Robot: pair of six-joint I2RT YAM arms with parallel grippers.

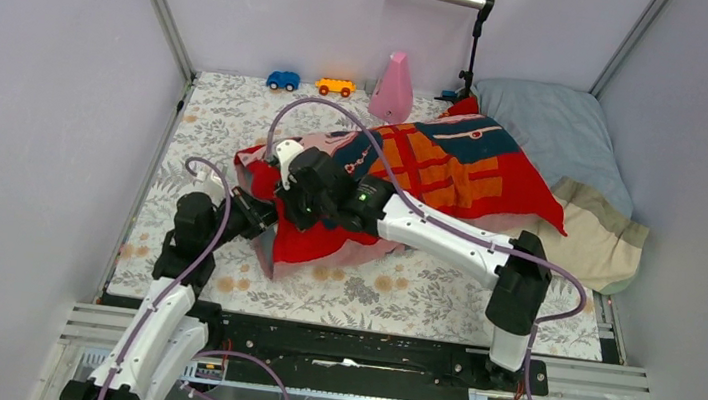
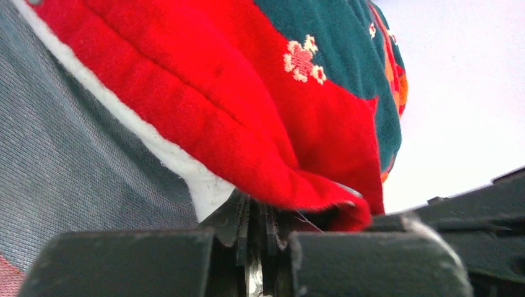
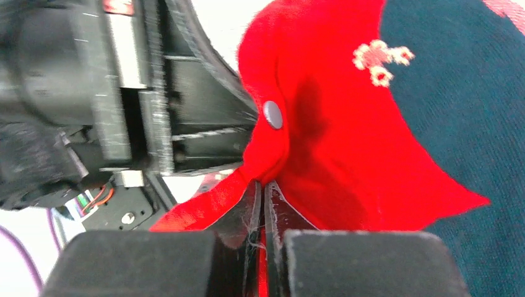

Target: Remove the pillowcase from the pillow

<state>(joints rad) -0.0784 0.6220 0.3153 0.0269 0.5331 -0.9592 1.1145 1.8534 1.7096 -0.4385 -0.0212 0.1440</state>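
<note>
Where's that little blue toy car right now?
In the top view, the blue toy car sits at the far edge of the floral mat, just left of the orange toy car.

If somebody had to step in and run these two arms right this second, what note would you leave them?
The left gripper is shut on the white pillow, at the pillowcase's opening.
The right gripper is shut on the pillowcase's red edge, by a snap button.
Where: the pillowcase lies stuffed on the floral mat; a strip of the pillow inside shows at the opening.
Done: both grips set at its left end.
Left: pull the cover off the pillow.
</note>
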